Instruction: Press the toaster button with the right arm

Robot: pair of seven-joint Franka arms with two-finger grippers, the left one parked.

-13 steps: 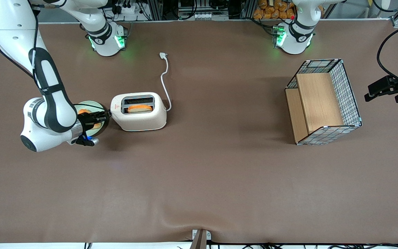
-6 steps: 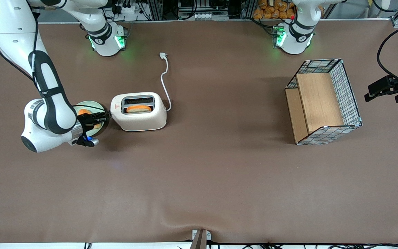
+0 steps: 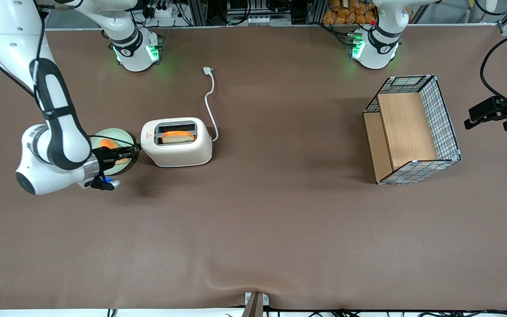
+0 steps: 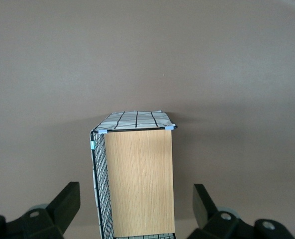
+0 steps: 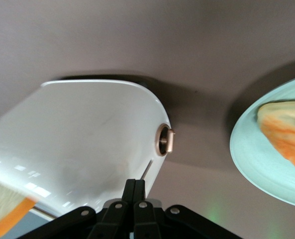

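Toaster button (image 5: 166, 140), a small grey nub on the cream-white rounded toaster's (image 3: 177, 143) narrow end face, sits near the slim black gripper (image 5: 135, 191), jaws closed and empty, which should probably keep backing away from it.

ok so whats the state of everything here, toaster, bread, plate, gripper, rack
toaster: upright, one bread slice sticking up out of its slot
toaster button: uncovered, gripper not on it
gripper: shut, beside the toaster's narrow end, over the plate's edge
green plate: holds another bread slice
cord: unplugged, plug lying on the table
wire rack: tipped on its side, nothing in it
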